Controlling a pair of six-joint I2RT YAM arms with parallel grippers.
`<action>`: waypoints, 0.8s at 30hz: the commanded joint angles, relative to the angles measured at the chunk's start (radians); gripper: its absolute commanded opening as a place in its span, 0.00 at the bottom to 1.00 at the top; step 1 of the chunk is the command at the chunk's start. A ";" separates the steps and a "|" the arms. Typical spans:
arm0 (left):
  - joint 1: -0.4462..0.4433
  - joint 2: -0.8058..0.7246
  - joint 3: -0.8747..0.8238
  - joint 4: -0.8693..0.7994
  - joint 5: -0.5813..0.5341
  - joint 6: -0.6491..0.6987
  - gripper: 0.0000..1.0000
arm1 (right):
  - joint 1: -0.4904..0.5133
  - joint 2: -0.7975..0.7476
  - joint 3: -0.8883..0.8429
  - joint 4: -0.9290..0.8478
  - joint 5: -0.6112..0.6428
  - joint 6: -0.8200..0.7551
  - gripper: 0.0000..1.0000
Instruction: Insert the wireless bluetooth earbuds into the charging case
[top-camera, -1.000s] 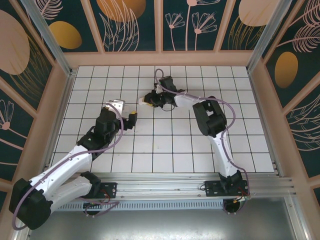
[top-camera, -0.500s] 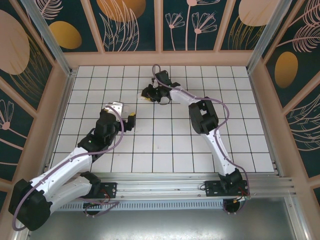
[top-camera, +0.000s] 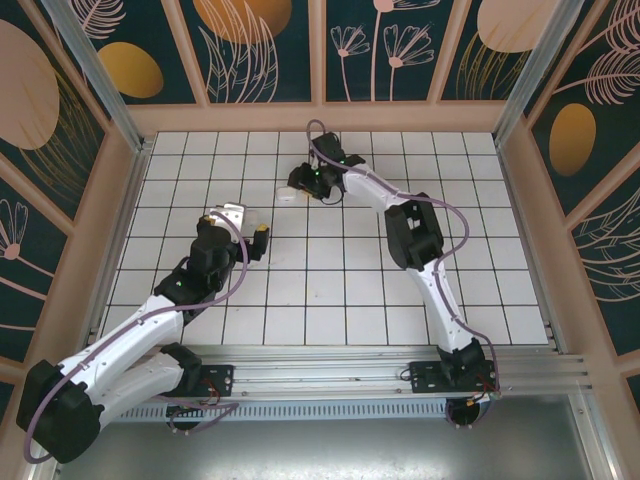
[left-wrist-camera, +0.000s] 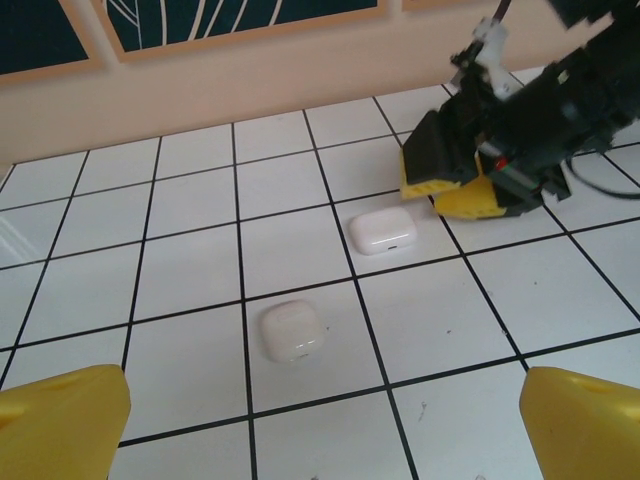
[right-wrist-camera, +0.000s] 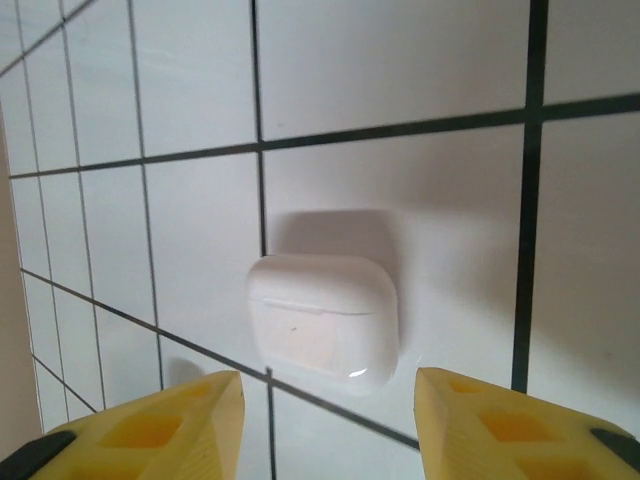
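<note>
- Right gripper (right-wrist-camera: 330, 420): yellow fingers (right-wrist-camera: 160, 420) spread apart, nothing clamped.
- The near end of a white charging case (right-wrist-camera: 322, 322) lies just between the tips, with bare tile showing on either side, so no contact.
- This case lies flat with its lid down, so what it holds cannot be told. Its 9 o'clock edge overlaps a black grout line.
- In the top view the right gripper (top-camera: 303, 180) sits low over the far middle of the tiled table (top-camera: 330, 290). The case (top-camera: 287, 197) is at its 7 o'clock, just beside it.
- Left gripper (left-wrist-camera: 320, 430): fingers set wide apart and empty, raised off the tiles.
- In the left wrist view a second case (left-wrist-camera: 293, 331) lies at 12 o'clock of that gap, alone within one tile. It is also shut, contents hidden.
- The first case (left-wrist-camera: 383, 232) is at 1 o'clock of the second, about one tile further out. The two are apart, and the right gripper (left-wrist-camera: 465, 185) is at its 2 o'clock.
- In the top view the left gripper (top-camera: 258, 238) is at 7 o'clock of the right one, a couple of tiles off.
- Teal leaf-pattern wall panels (top-camera: 265, 50) close the far side at 12 o'clock.
</note>
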 joint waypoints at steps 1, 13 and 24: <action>0.006 0.002 0.044 0.014 -0.018 0.020 0.98 | 0.001 -0.160 -0.019 -0.054 0.111 -0.069 0.49; 0.247 0.220 0.286 0.117 0.318 -0.039 0.99 | 0.001 -0.678 -0.504 0.109 0.570 -0.272 0.51; 0.429 0.457 0.274 0.444 0.452 -0.025 0.99 | -0.219 -1.244 -1.253 0.475 0.794 -0.396 0.99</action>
